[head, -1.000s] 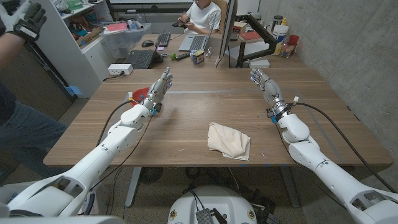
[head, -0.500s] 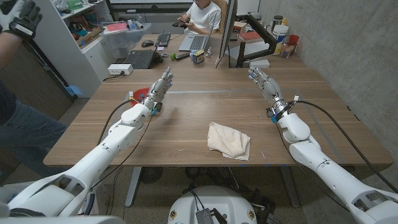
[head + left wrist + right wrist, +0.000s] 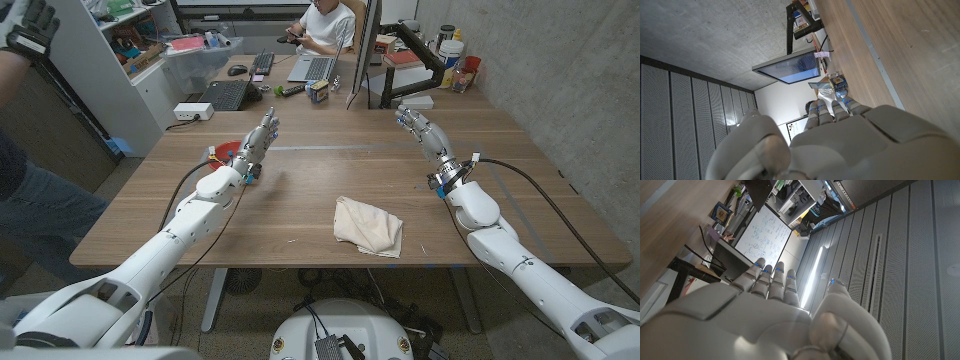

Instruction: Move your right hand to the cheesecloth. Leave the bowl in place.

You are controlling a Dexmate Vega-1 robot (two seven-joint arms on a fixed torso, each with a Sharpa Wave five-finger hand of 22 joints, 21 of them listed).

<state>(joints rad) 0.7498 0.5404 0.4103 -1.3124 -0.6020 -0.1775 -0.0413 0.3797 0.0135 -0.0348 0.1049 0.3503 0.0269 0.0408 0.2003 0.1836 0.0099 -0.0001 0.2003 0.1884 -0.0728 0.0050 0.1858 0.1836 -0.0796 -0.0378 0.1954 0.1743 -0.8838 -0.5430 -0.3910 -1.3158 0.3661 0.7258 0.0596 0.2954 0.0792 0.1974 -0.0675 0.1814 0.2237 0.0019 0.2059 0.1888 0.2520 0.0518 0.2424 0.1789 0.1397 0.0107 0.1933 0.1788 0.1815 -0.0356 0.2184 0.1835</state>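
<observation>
**Right hand up over the far right of the table, cheesecloth lying well apart from it**

The cheesecloth (image 3: 368,226) lies crumpled on the wooden table (image 3: 300,200), near the front edge and a little right of the middle. It is a cream, roughly four-sided heap whose long axis runs from its upper-left corner down to its lower-right corner in the head view, the broader end toward the right arm.

The right hand (image 3: 424,131) is raised over the far right part of the table, fingers (image 3: 408,118) stretched out, slightly spread and pointing away from the robot and a bit toward the middle. It holds nothing and is well apart from the cloth. The left hand (image 3: 258,143) is at the far left, fingers extended and together, pointing away from the robot, also holding nothing. Just beside it, toward the table's left edge, sits a red bowl (image 3: 226,151), partly hidden by the hand.

The right wrist view shows the palm side of the right hand (image 3: 765,315) with fingertips (image 3: 771,272) straight against a whiteboard (image 3: 762,237) and a grey panelled wall. The left wrist view shows the palm side of the left hand (image 3: 840,145), a strip of table and a monitor (image 3: 790,67) beyond.

A seated person (image 3: 325,25) is at the far desks; another person's gloved hand (image 3: 28,22) shows at the upper left corner.
</observation>
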